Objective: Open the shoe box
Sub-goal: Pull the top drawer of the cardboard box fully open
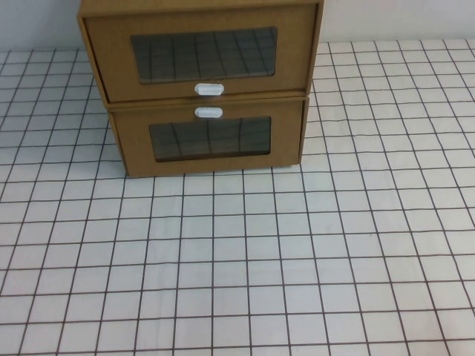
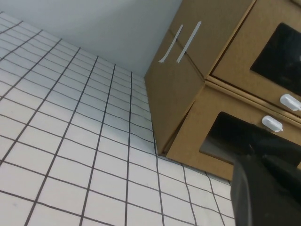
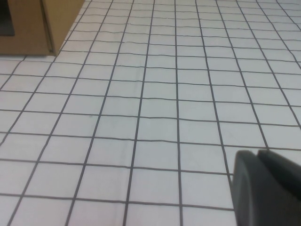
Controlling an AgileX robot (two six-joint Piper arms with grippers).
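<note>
The right gripper (image 3: 257,157) was closed on nothing, low over the gridded table (image 3: 141,117), out in front of the shoe box stack (image 1: 200,96) and off toward its right front corner, well apart from it. The left gripper (image 2: 263,179) was in front of the stack near its left front corner, closer in and facing the front faces; whether it was open or closed could not be told. Neither gripper touched the cardboard. The stack was 2 brown boxes at the far side of the table, the upper box (image 1: 200,52) sitting squarely on the lower box (image 1: 208,144). Each had a dark windowed front panel and 1 small white handle: the upper handle (image 1: 208,89) at its panel's bottom edge, the lower handle (image 1: 208,113) at its panel's top edge, the 2 just apart. Both panels lay flush and shut. By this showing, the task was not begun: reaching a handle, gripping it and pulling a front open all remained.
</note>
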